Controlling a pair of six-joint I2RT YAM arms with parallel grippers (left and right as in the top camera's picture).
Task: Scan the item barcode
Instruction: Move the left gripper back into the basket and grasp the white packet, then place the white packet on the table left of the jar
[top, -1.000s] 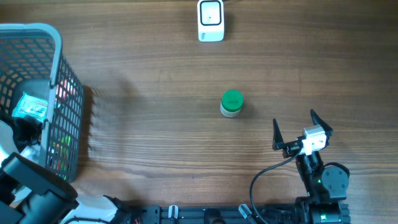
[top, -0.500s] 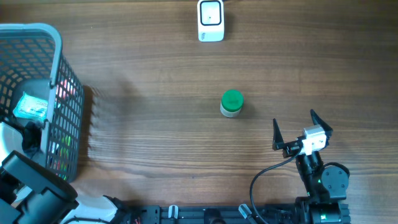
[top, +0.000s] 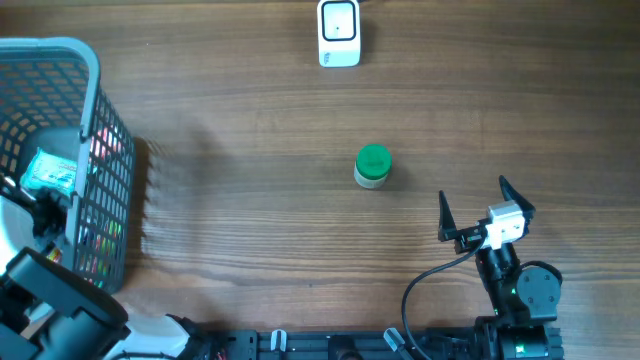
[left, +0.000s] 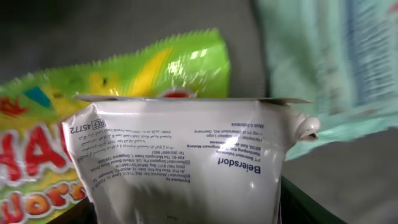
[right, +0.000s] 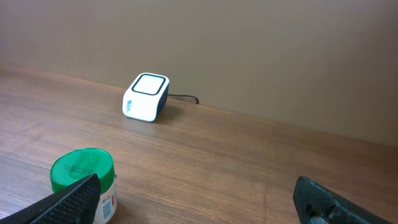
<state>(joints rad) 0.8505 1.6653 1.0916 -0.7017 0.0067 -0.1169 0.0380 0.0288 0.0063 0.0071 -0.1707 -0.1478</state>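
Left wrist view showed the white pouch (left: 186, 162) close before my left pincer (top: 42, 212) down in the basket (top: 90, 60), its grip impossible to tell, the right pincer (top: 472, 188) gaping empty, so I judged lifting and scanning remained, the scanner (top: 339, 33) well apart.

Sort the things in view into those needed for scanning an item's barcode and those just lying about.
Job in hand: white box-shaped barcode scanner; white plastic pouch with printed text; grey mesh basket.
Lying about, for now: green-lidded small jar; green and yellow snack bag; pale teal packet.
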